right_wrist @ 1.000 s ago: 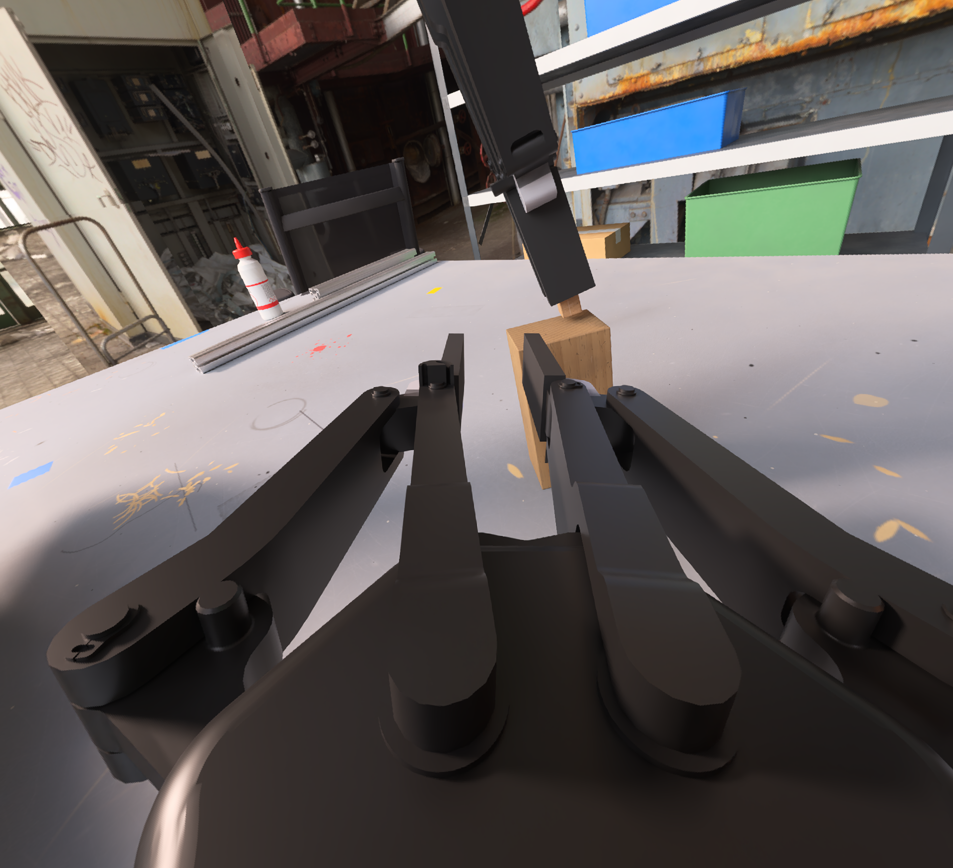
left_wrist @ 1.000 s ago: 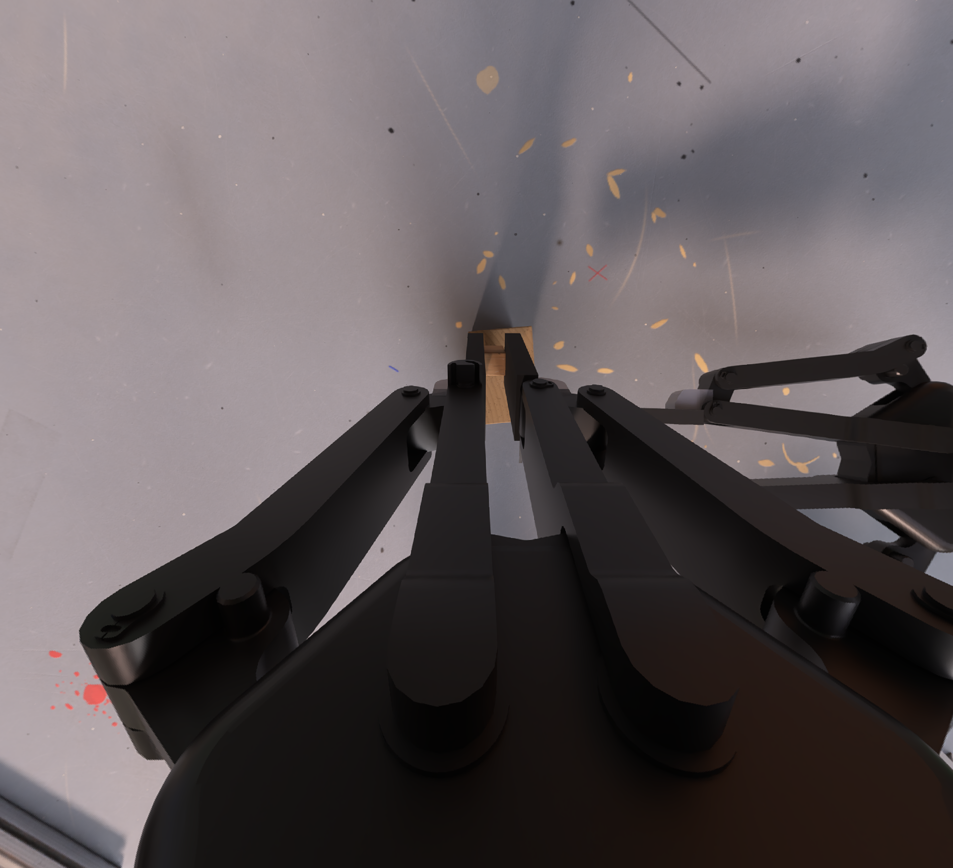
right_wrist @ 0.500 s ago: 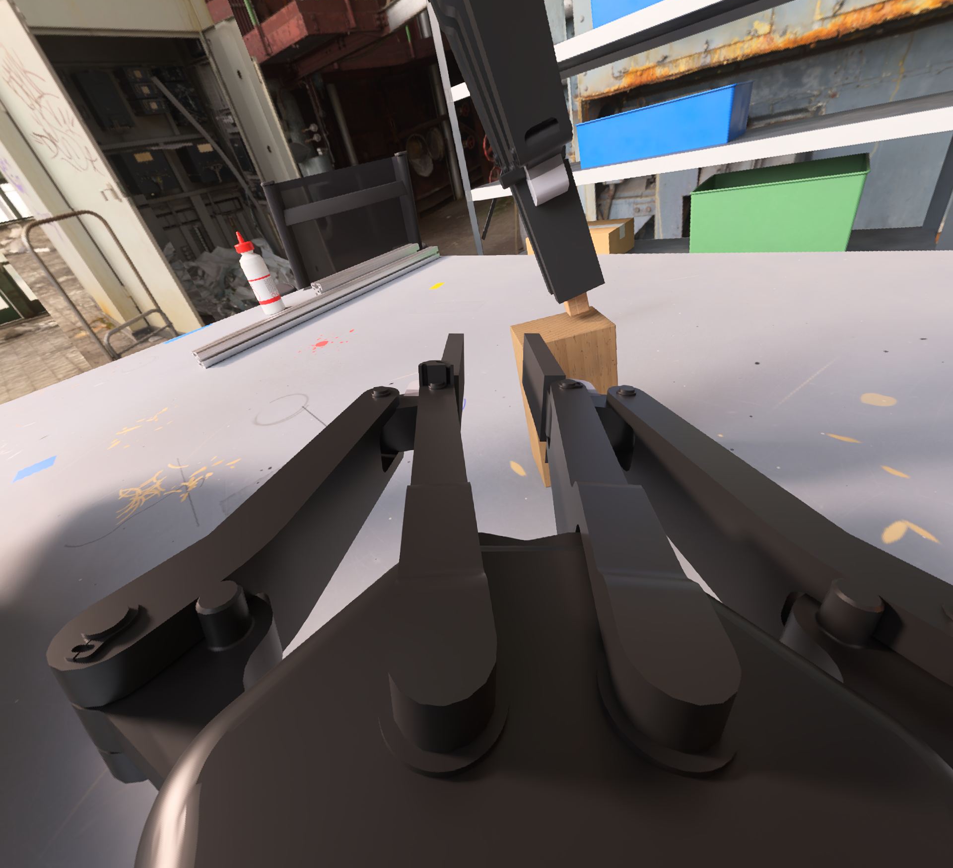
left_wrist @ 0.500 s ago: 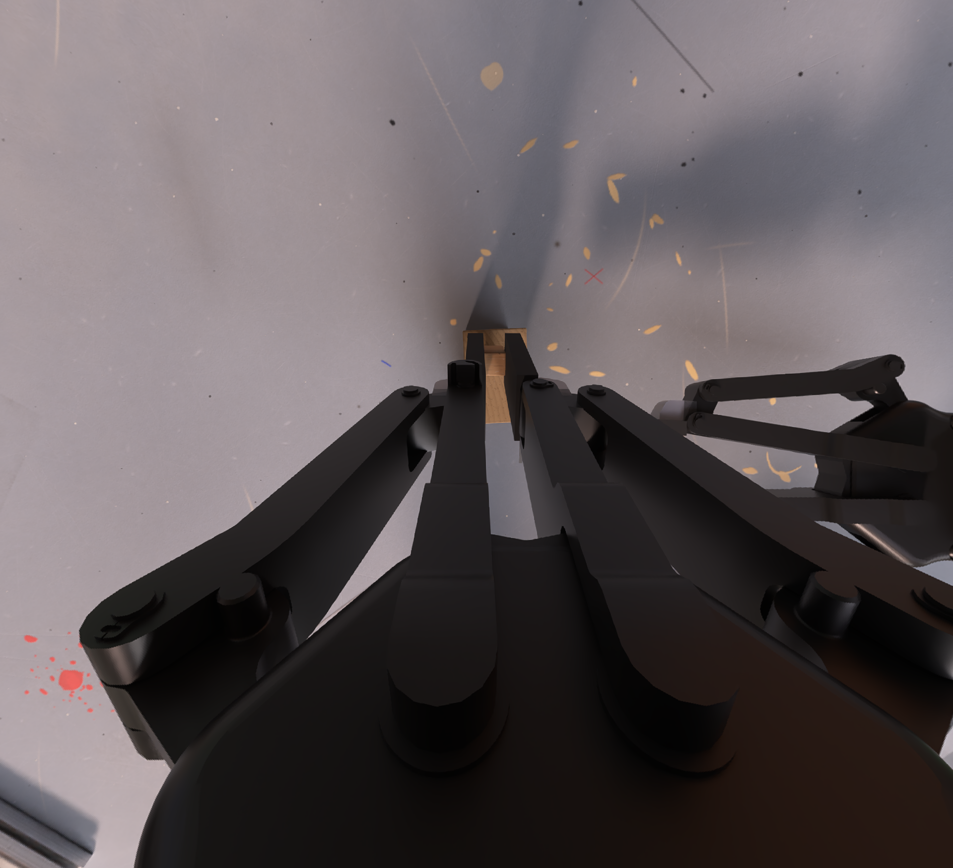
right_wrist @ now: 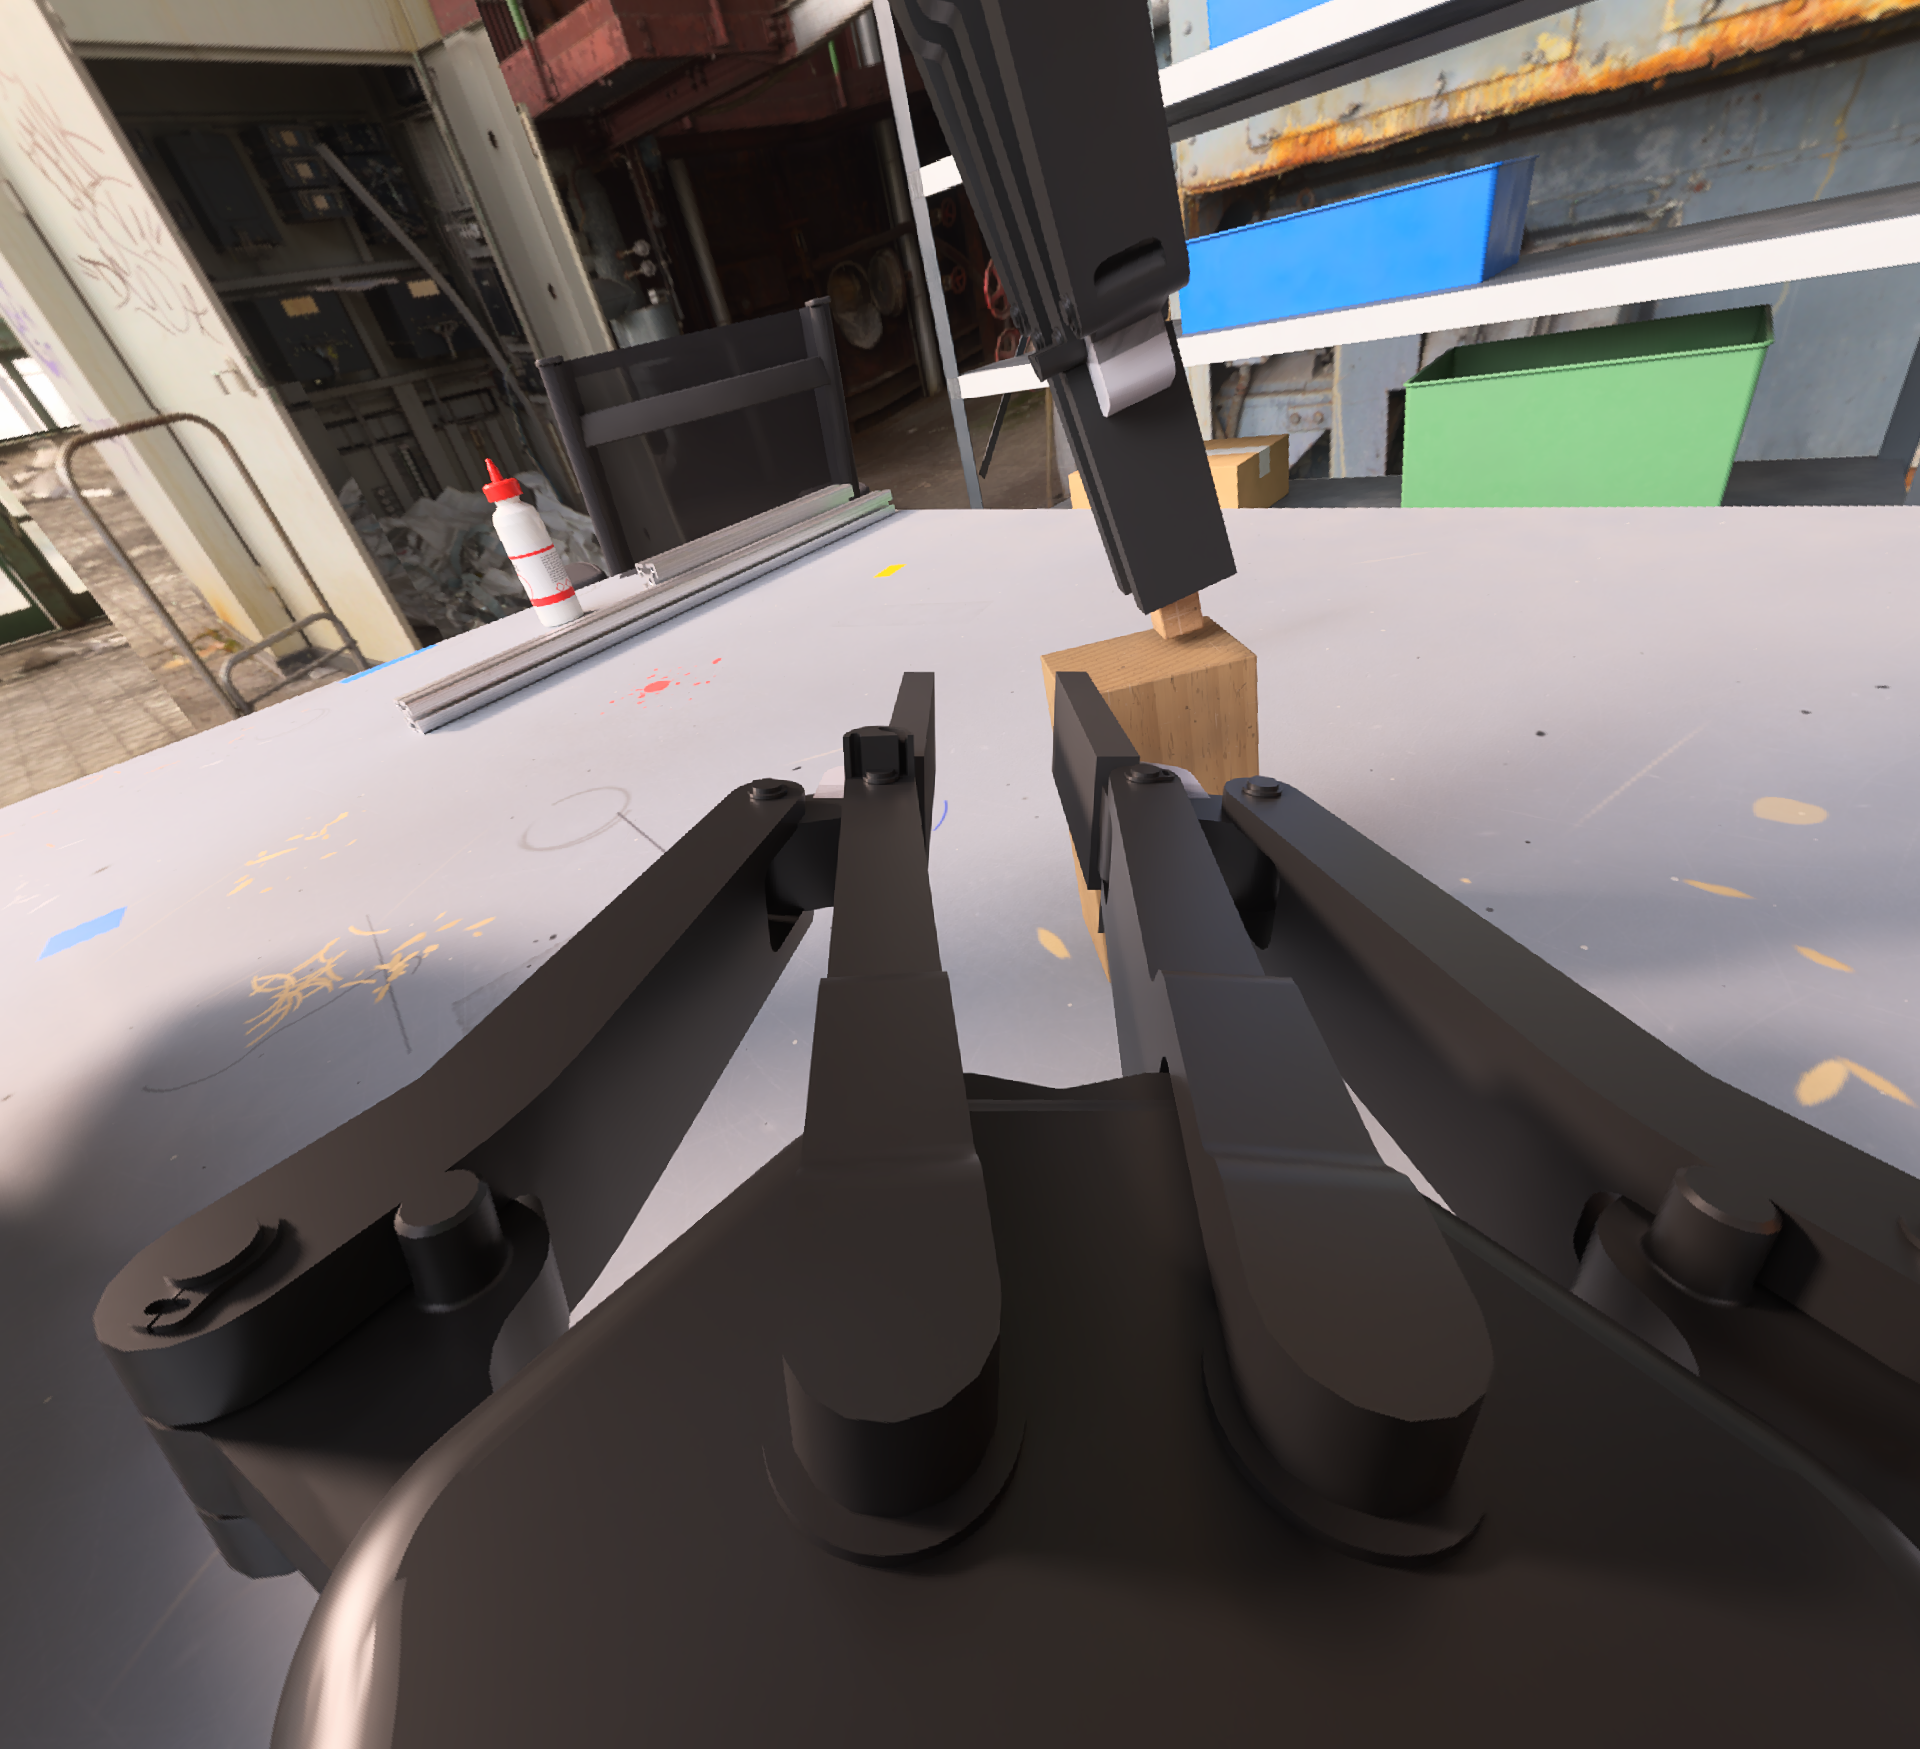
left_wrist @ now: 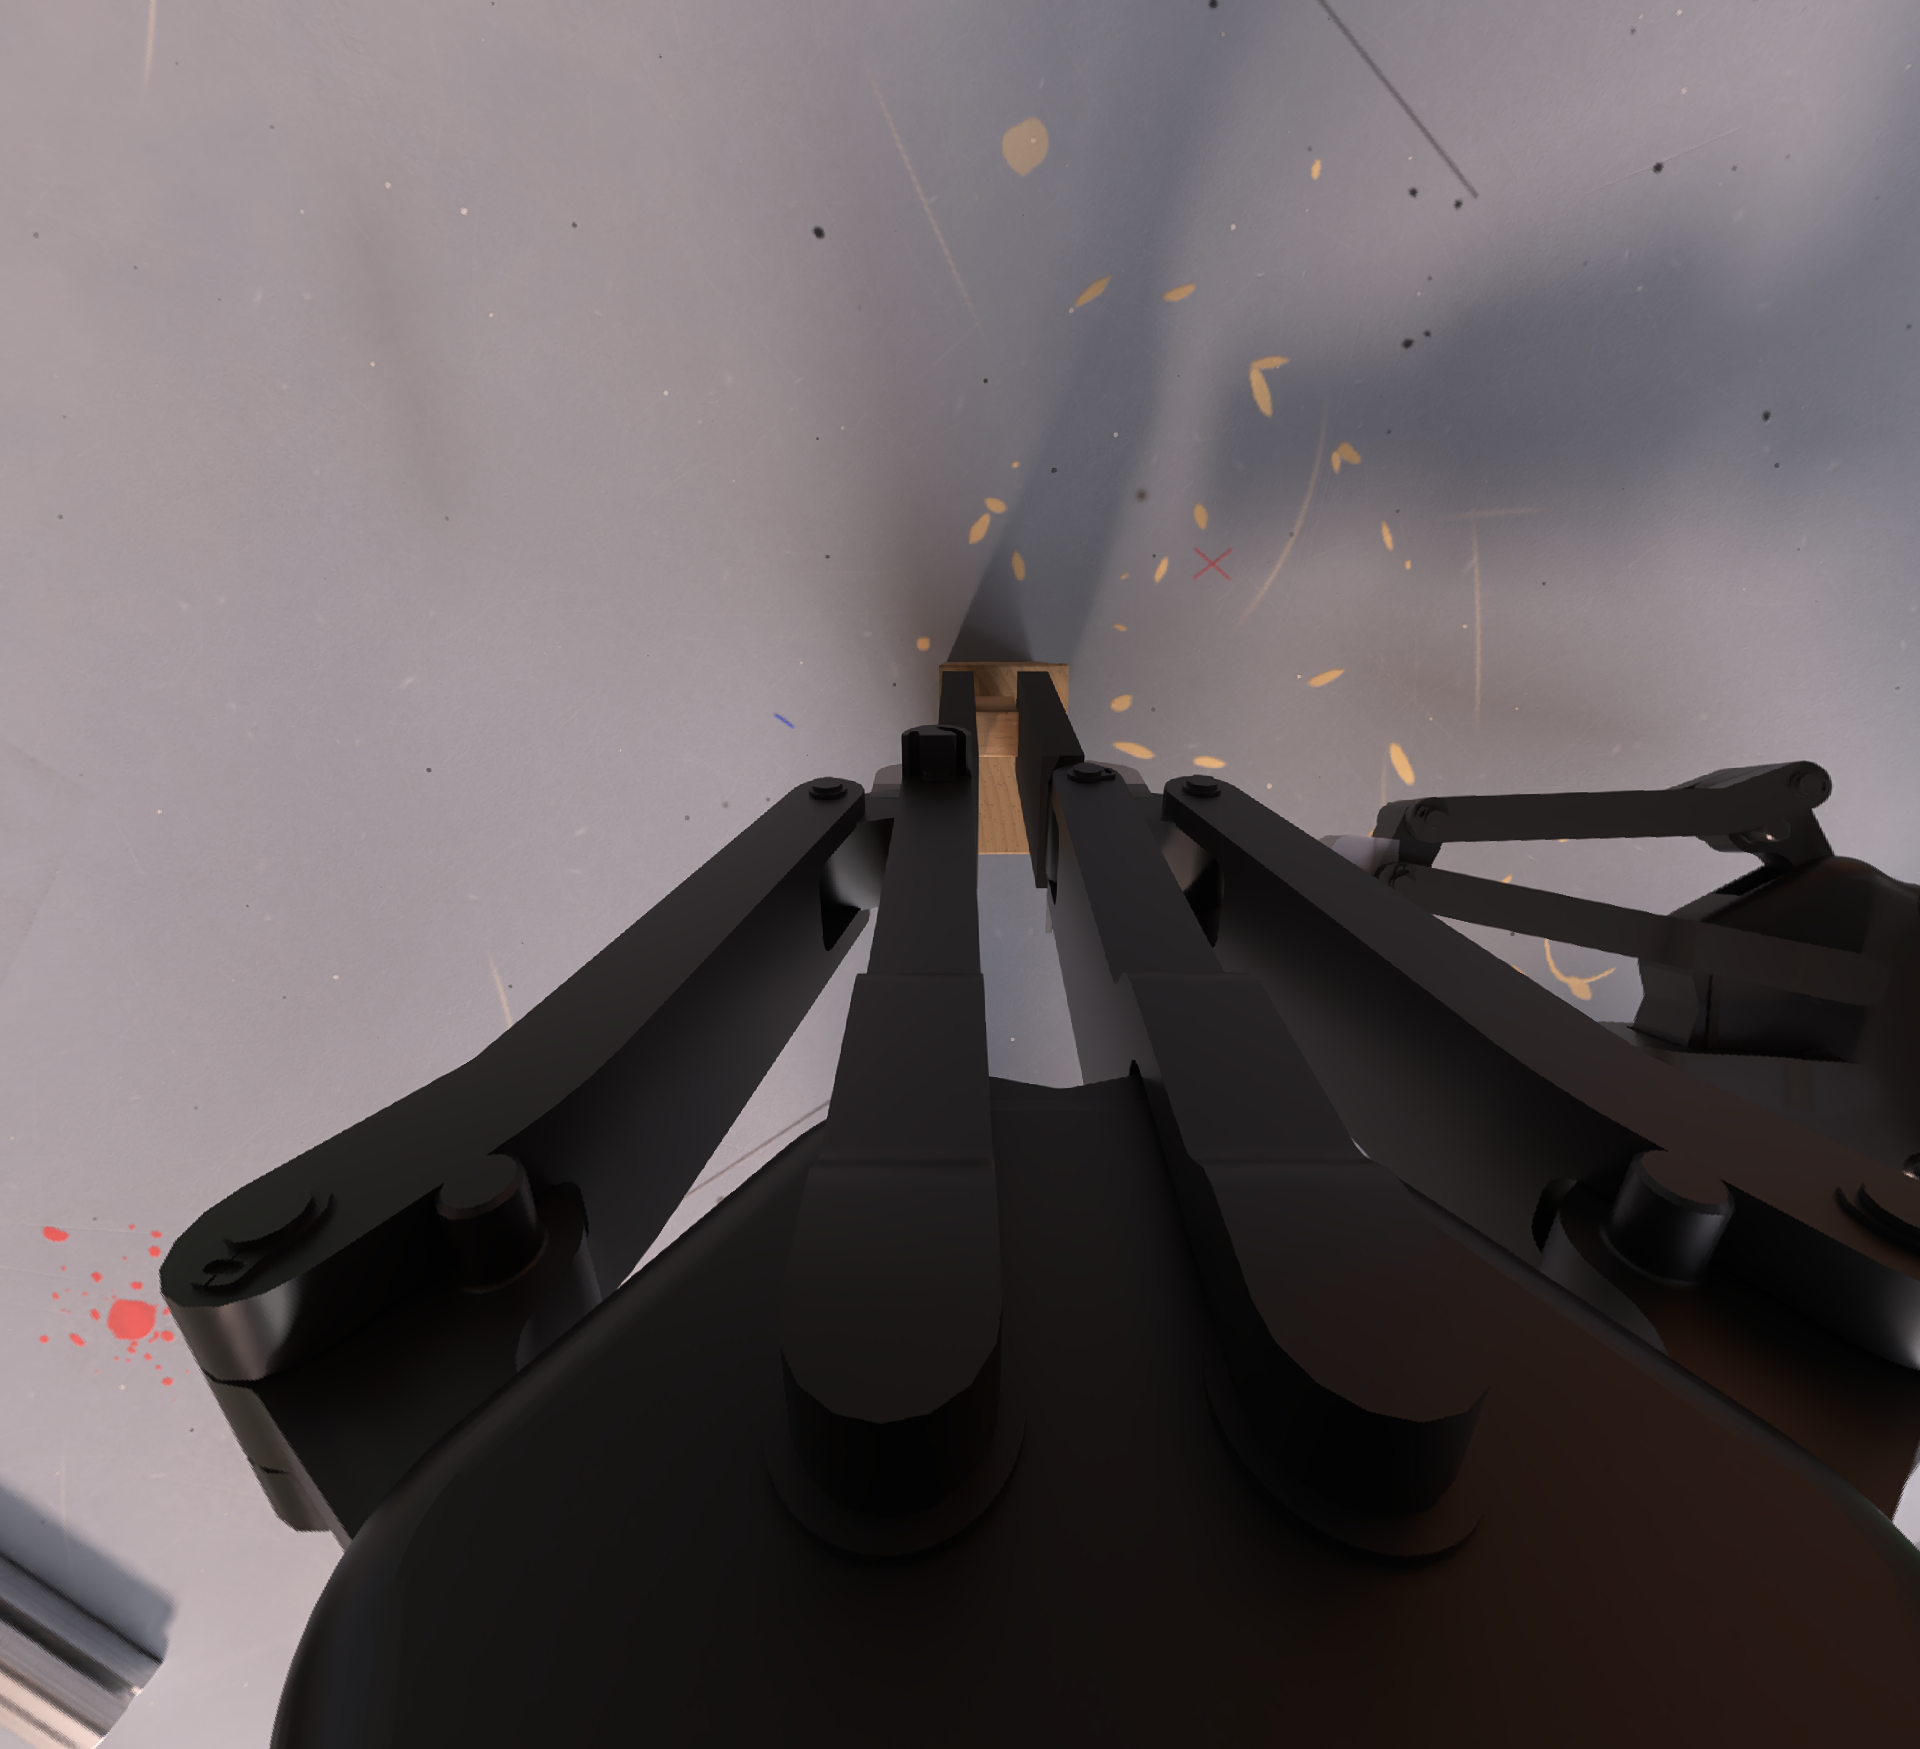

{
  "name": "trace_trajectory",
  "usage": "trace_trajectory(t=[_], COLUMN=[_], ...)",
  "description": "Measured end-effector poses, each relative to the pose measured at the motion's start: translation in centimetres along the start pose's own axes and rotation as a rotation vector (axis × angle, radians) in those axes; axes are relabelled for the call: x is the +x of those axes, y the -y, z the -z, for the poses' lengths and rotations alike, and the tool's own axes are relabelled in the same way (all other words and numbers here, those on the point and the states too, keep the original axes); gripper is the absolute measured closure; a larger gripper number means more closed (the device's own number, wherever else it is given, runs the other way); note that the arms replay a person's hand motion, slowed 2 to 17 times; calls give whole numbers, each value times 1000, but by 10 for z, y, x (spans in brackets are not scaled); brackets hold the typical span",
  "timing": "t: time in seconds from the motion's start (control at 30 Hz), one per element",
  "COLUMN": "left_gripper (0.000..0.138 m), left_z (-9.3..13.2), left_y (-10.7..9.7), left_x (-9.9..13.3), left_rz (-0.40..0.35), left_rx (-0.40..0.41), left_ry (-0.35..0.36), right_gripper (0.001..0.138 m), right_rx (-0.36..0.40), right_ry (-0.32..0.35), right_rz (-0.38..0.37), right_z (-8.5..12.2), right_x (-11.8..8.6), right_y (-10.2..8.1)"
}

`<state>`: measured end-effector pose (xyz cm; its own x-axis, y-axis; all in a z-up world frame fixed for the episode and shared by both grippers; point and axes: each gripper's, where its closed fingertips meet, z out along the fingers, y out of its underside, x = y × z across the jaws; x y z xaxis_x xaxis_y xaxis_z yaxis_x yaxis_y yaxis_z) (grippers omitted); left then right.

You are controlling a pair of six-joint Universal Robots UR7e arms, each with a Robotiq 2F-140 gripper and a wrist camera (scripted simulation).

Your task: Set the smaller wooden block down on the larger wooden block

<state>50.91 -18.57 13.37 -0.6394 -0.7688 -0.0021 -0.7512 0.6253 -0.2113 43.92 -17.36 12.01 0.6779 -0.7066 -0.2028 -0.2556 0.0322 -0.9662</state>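
While my left pincer [right_wrist: 1179,593] grips the small block [right_wrist: 1177,617] just touching the big block's [right_wrist: 1174,712] top on the desk [right_wrist: 1558,712], I judge release comes next; my right pincer [right_wrist: 992,723] idles empty, slightly parted beside it.

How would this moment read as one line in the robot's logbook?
left gripper: shut on small block | small block: touching top of large block | right gripper: open, empty, beside large block

Nothing legible shows in either view. In the right wrist view, scrawled graffiti covers the pale cabinet door [right_wrist: 99,245] off the table's far left corner, and the white bottle [right_wrist: 530,546] with a red cap, standing at the table's [right_wrist: 1558,660] far left edge, carries a red band; neither can be made out as words.
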Motion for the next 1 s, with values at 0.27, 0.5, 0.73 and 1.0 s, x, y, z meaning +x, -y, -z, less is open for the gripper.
trace_trajectory(t=[0.27, 0.5, 0.73, 1.0], left_gripper=[127, 127, 127, 127], left_z=[0, -1, -1, -1], left_y=[-1, -4, -6, -7], left_x=[-1, -1, 0, 0], left_rz=[10, 14, 13, 0], left_rx=[-7, -24, -42, -58], left_ry=[17, 26, 33, 47], right_gripper=[108, 108, 108, 108], right_rx=[-2, -5, -7, -7], right_ry=[2, 3, 4, 3], right_rz=[8, 14, 19, 24], right_z=[0, 0, 1, 1], right_x=[-2, -3, -4, -5], right_y=[0, 0, 0, 0])
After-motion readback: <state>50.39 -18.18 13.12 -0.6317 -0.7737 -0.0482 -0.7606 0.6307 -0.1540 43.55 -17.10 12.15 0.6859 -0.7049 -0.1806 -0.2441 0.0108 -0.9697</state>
